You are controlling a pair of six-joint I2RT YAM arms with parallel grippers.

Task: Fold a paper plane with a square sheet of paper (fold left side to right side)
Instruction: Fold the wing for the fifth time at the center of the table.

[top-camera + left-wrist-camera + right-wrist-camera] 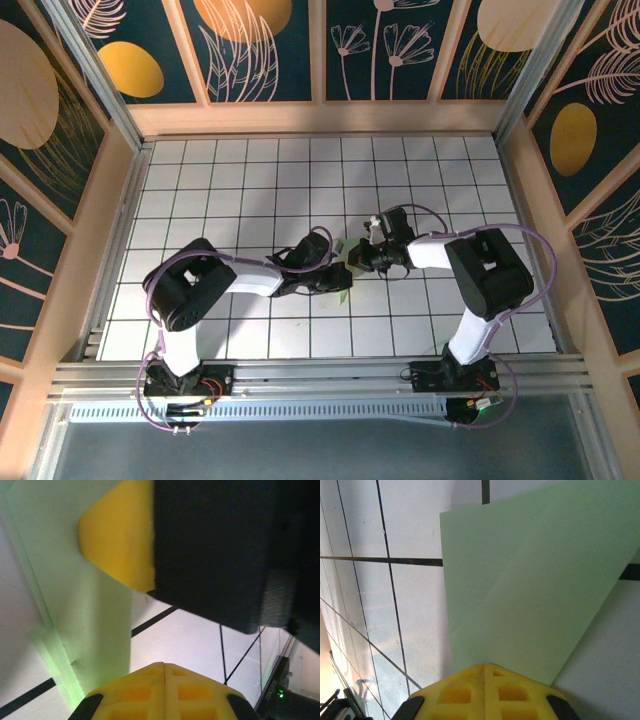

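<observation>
The square sheet of paper point(530, 570) is pale green and lies flat on the white grid table, with a diagonal crease and overlapping layers. My right gripper point(485, 666) is shut, its yellow tip down on the paper's near edge. My left gripper point(165, 666) is shut too, just beside the paper's point(75, 590) layered edge. In the left wrist view the right arm's yellow fingertip point(117, 535) rests on the green sheet. From above, both grippers point(318, 272) point(357, 257) meet mid-table and cover most of the paper point(341, 291). A paper plane shape is out of view.
The white grid table point(250, 170) is ringed by wooden walls point(320, 118), with metal rails point(320, 375) along the near edge. The two arms stand very close together over the middle, cables looping from both wrists.
</observation>
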